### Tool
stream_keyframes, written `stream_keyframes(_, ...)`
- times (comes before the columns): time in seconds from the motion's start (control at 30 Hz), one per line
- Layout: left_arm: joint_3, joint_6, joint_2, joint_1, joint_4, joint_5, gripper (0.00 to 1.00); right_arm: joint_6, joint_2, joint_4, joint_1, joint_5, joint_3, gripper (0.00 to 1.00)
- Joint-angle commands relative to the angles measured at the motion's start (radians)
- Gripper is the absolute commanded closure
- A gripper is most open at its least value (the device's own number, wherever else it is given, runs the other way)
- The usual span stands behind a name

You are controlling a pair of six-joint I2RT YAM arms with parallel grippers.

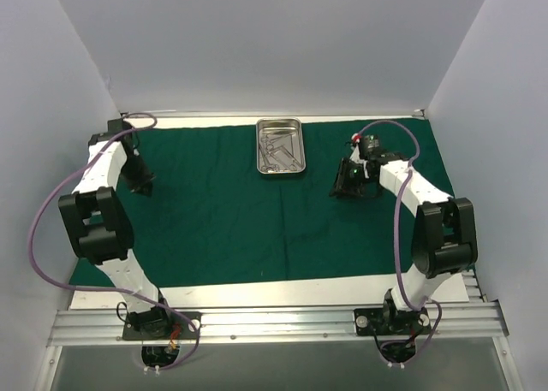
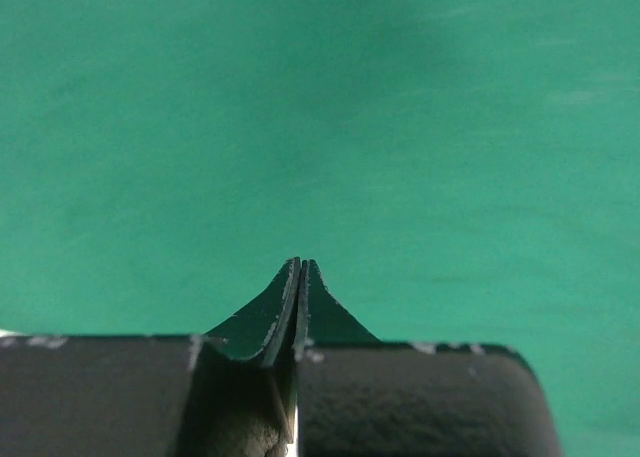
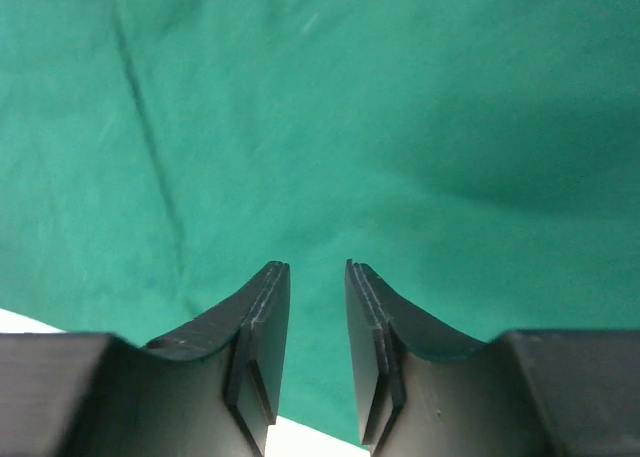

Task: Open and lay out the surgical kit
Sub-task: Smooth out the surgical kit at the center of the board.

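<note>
Instruments in the steel tray are too small in the top view to sort: thin silver shapes lying lengthwise, type and count unclear. Neither wrist cam has the tray in frame. From above, the L gripper tips are hidden under its own wrist. Same for the R gripper, which is only a dark lump. Whether either one touches the cloth, can't tell.

Green drape lies spread flat over most of the table, w/ a white strip of tabletop showing at the near edge. Fold line runs from the tray toward the near edge, approx. ctr. The tray sits on the drape at the far edge, ctr, between the two grippers: well apart from L, nearer R. It is shiny and rectangular, long side pointing away from the bases.

L wrist cam: fingers pressed together, nothing between them, plain green cloth beyond. R wrist cam: fingers stand apart w/ a clear gap, holding nothing. Below them is cloth w/ a dark crease slanting at left, and white tabletop at the bottom edge and top-left corner. Top view gives layout but no jaw state; the wrist cams give jaw state but no layout.
</note>
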Motion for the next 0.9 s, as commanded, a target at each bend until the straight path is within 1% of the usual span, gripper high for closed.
stream_keyframes(0.0,0.080,0.017,0.065,-0.051,0.122,0.186,0.98,0.004,0.040,-0.052,-0.027,0.062,0.080,0.74)
stream_keyframes(0.07,0.142,0.017,0.134,-0.065,0.122,0.191,0.98,0.005,0.053,-0.062,-0.061,0.079,0.094,0.79)
stream_keyframes(0.1,0.155,0.016,0.150,-0.080,0.131,0.179,0.98,0.005,0.056,-0.063,-0.073,0.082,0.096,0.84)
stream_keyframes(0.13,0.169,0.016,0.168,-0.090,0.141,0.170,0.98,0.005,0.059,-0.062,-0.085,0.084,0.099,0.87)
stream_keyframes(0.2,0.235,0.005,0.236,-0.103,0.146,0.118,0.98,0.001,0.076,-0.072,-0.125,0.097,0.107,0.93)
stream_keyframes(0.23,0.270,-0.010,0.268,-0.114,0.132,0.104,0.98,-0.001,0.083,-0.079,-0.136,0.105,0.119,0.94)
stream_keyframes(0.27,0.363,-0.016,0.336,-0.120,0.091,0.063,0.98,-0.004,0.095,-0.083,-0.159,0.107,0.128,0.97)
stream_keyframes(0.33,0.466,-0.020,0.404,-0.139,0.060,-0.017,0.98,-0.002,0.129,-0.102,-0.176,0.102,0.143,0.99)
stream_keyframes(0.37,0.514,-0.017,0.464,-0.146,0.050,-0.040,0.98,-0.001,0.140,-0.105,-0.181,0.099,0.154,1.00)
stream_keyframes(0.4,0.604,-0.010,0.493,-0.149,0.049,-0.053,0.98,0.005,0.157,-0.108,-0.187,0.094,0.162,1.00)
stream_keyframes(0.43,0.649,-0.012,0.521,-0.152,0.045,-0.065,0.98,0.010,0.166,-0.109,-0.185,0.091,0.168,1.00)
stream_keyframes(0.47,0.684,-0.012,0.567,-0.151,0.045,-0.062,0.98,0.014,0.189,-0.112,-0.187,0.087,0.188,1.00)
stream_keyframes(0.5,0.744,-0.010,0.585,-0.149,0.052,-0.057,0.98,0.028,0.201,-0.118,-0.187,0.071,0.202,1.00)
stream_keyframes(0.6,0.845,-0.004,0.665,-0.140,0.065,-0.024,0.98,0.054,0.257,-0.129,-0.187,0.048,0.277,1.00)
stream_keyframes(0.63,0.923,0.006,0.687,-0.139,0.065,-0.018,0.98,0.076,0.270,-0.129,-0.187,0.030,0.295,1.00)
stream_keyframes(0.7,1.009,0.025,0.746,-0.136,0.059,-0.004,0.97,0.097,0.310,-0.129,-0.181,0.021,0.364,1.00)
stream_keyframes(0.73,1.098,0.039,0.769,-0.134,0.054,-0.002,0.96,0.115,0.323,-0.128,-0.170,0.019,0.384,1.00)
stream_keyframes(0.8,1.157,0.052,0.806,-0.126,0.065,0.005,0.93,0.131,0.355,-0.122,-0.153,0.016,0.434,1.00)
stream_keyframes(0.87,1.145,0.069,0.796,-0.114,0.152,0.053,0.88,0.149,0.376,-0.119,-0.119,0.008,0.459,1.00)
